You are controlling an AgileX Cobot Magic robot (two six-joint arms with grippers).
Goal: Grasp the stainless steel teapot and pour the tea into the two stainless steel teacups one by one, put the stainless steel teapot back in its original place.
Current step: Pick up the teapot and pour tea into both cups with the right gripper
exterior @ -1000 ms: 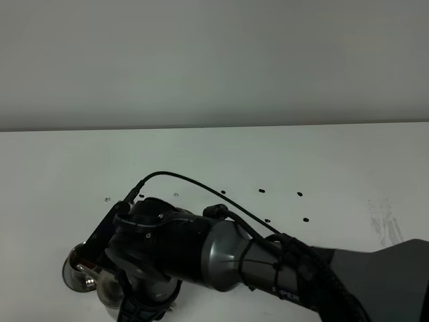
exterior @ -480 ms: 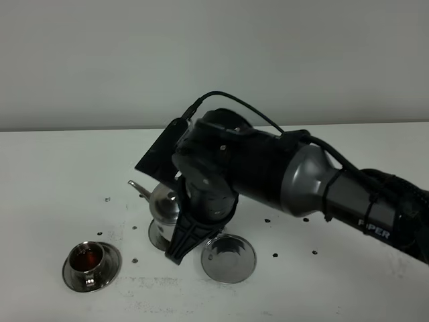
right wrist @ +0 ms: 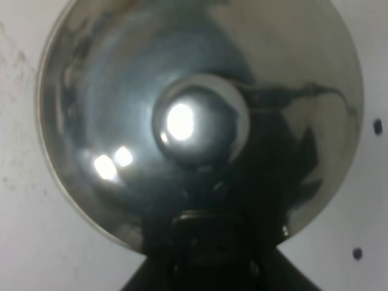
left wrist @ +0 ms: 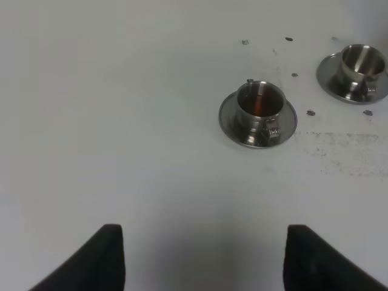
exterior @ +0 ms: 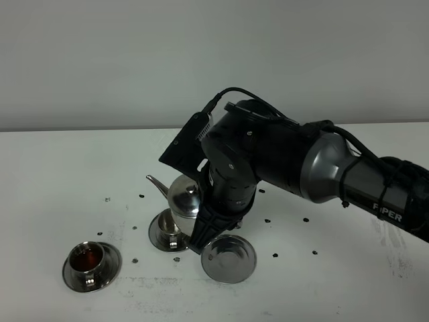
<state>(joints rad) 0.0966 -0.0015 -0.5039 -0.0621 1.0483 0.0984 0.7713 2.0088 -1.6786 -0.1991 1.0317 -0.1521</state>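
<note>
White surface (exterior: 53, 168) below a grey wall. The right gripper (exterior: 203, 235) reaches across, jaws clamped on the stainless steel teapot (exterior: 184, 196), held over the middle teacup (exterior: 167, 233) with its spout pointing left. The far-left teacup (exterior: 90, 263) holds dark tea. A steel disc (exterior: 228, 259) lies beside them. The left gripper (left wrist: 203, 254) hovers, jaws apart

White bench (exterior: 53, 174) fills lower half of ext. view, w/ plain grey wall (exterior: 201, 54) behind. Small dark dots (exterior: 305, 219) scattered across mid bench, well apart. Faint grey scuff (exterior: 387, 231) twd right side. Speckled grey smear (left wrist: 345, 151) shows on surface in L wrist view. Round shiny steel dish (exterior: 228, 260) lies flat on bench nr front.
</note>
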